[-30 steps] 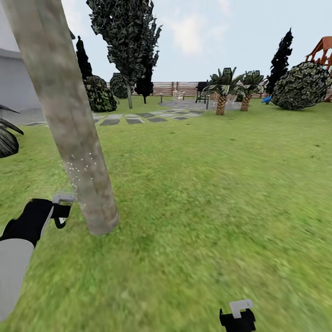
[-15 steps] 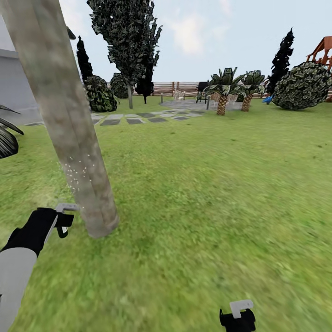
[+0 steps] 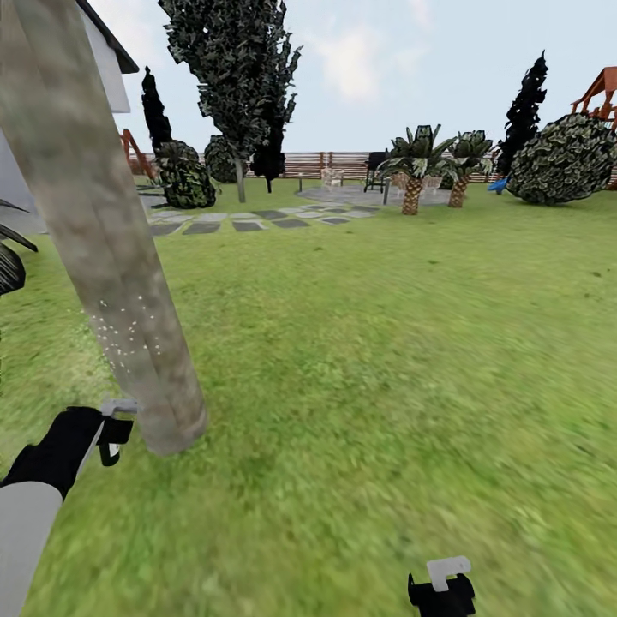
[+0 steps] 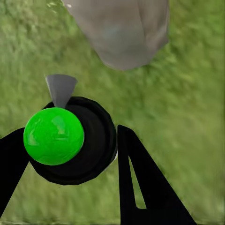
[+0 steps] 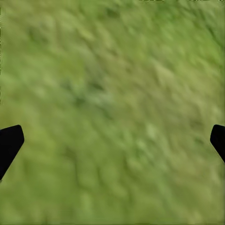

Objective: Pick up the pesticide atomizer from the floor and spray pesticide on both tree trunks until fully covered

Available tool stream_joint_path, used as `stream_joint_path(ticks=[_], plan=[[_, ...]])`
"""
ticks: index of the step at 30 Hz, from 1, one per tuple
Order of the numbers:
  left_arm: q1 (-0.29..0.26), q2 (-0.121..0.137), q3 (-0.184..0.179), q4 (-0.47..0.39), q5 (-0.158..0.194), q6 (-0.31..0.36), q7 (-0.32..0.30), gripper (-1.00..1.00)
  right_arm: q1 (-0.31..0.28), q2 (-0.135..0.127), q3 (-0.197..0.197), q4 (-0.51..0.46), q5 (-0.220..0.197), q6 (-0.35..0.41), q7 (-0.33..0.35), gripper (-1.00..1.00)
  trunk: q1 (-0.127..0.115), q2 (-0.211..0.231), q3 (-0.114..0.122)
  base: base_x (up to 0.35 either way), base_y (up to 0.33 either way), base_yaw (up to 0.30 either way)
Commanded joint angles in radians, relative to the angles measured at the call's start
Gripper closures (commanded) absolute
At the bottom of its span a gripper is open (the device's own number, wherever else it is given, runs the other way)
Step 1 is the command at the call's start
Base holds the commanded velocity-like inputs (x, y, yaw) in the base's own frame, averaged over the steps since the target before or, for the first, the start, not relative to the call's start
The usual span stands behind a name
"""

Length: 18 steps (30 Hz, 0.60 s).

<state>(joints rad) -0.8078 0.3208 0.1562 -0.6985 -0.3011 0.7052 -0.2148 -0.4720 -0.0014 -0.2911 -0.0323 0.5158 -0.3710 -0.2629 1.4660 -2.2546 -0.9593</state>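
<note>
A thick mottled grey-brown tree trunk (image 3: 103, 231) leans up the left of the head view, its base in the green lawn (image 3: 360, 360). Beside that base my left gripper (image 3: 110, 428) is shut on the pesticide atomizer (image 3: 118, 405), whose grey nozzle points at the trunk. White spray specks (image 3: 120, 338) dot the bark above the nozzle. In the left wrist view the atomizer (image 4: 54, 136) is a black round body with a bright green ball top, held between my black fingers (image 4: 140, 187), with the trunk base (image 4: 122, 33) just beyond. My right gripper (image 3: 441, 587) is open over bare grass (image 5: 112, 112).
Far back stand stepping stones (image 3: 248, 224), a paved patio (image 3: 351, 195), two short palms (image 3: 433, 167), round bushes (image 3: 561, 158), dark slim trees (image 3: 523, 111) and a slat fence (image 3: 317, 163). A house corner (image 3: 107, 60) shows behind the trunk.
The view has shifted a little, so the trunk sits further left and a roof corner now shows behind it. My left gripper with the atomizer sits lower beside the trunk base. Spray specks stay on the bark.
</note>
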Motion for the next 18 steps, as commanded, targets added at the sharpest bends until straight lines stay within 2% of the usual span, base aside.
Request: stream_joint_path(ticks=[1,8,14,16,18], plan=[[0.006,0.000,0.003,-0.002,-0.010,0.003,-0.009,1.00,-0.001,0.000,-0.007,0.002,0.011,-0.003,-0.004,-1.00,0.000,0.000,-0.001,0.007,-0.005,0.117],[0.018,-0.007,-0.001,-0.014,-0.008,0.001,-0.009,1.00,-0.001,0.000,-0.007,0.002,0.010,-0.003,-0.004,-1.00,0.000,0.000,-0.001,0.002,-0.010,0.258],[0.043,-0.007,0.002,0.018,-0.010,0.003,-0.004,1.00,-0.001,0.000,-0.008,0.002,0.010,-0.003,-0.004,-1.00,0.000,0.000,-0.001,0.128,-0.244,0.042],[0.048,-0.006,0.004,0.027,-0.010,0.003,0.031,1.00,-0.001,0.000,-0.008,0.002,0.010,-0.003,-0.004,-1.00,0.000,0.000,-0.001,0.153,-0.262,0.001],[0.052,-0.008,0.006,0.061,-0.002,0.000,0.106,1.00,-0.001,0.000,-0.007,0.002,0.010,-0.003,-0.004,-1.00,0.000,0.000,-0.001,0.153,-0.263,0.000]])
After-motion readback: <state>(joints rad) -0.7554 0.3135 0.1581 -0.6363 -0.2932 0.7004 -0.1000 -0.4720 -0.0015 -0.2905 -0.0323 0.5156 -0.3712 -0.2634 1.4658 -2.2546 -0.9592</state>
